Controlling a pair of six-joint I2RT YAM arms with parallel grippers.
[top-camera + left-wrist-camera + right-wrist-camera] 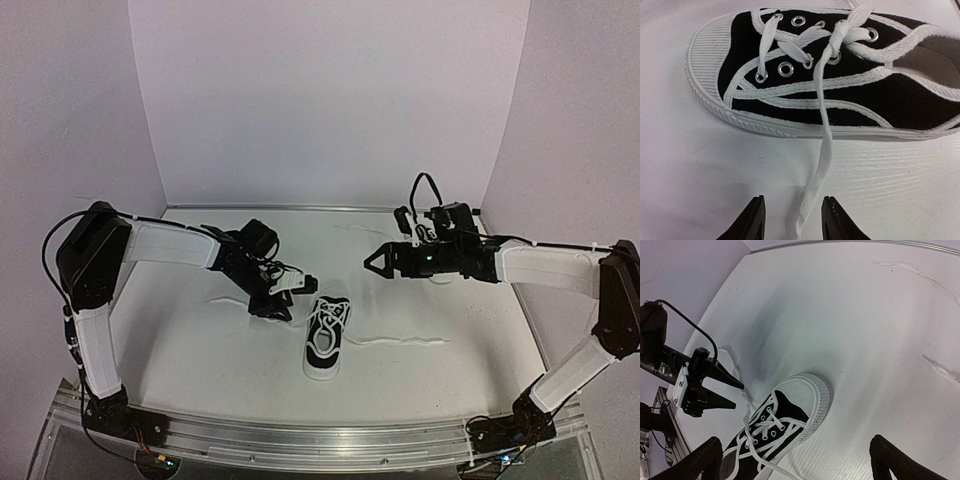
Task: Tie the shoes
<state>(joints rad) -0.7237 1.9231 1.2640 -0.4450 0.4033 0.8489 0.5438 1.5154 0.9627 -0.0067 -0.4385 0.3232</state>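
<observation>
On the white desk [200, 370], near the middle, stands one small black sneaker with a white rubber sole, a white toe cap and long white laces [327, 338]. It sits flat on its sole, and its toe points away from the arms, toward the back wall. The laces are loose and not tied in a bow. One white lace [825, 145] comes from the top holes, hangs down over the side of the sneaker and runs out onto the desk. Its middle part runs between the left fingers [755, 222], and its end lies farther out to the left, beyond the gripper. The left fingers are apart and do not pinch the lace. Another white lace [405, 342] lies in a wavy line on the desk to the right of the sneaker. The right fingers [697, 460] are spread wide and hold nothing. They hang above the desk, off to the right and behind the sneaker, well apart from it.
</observation>
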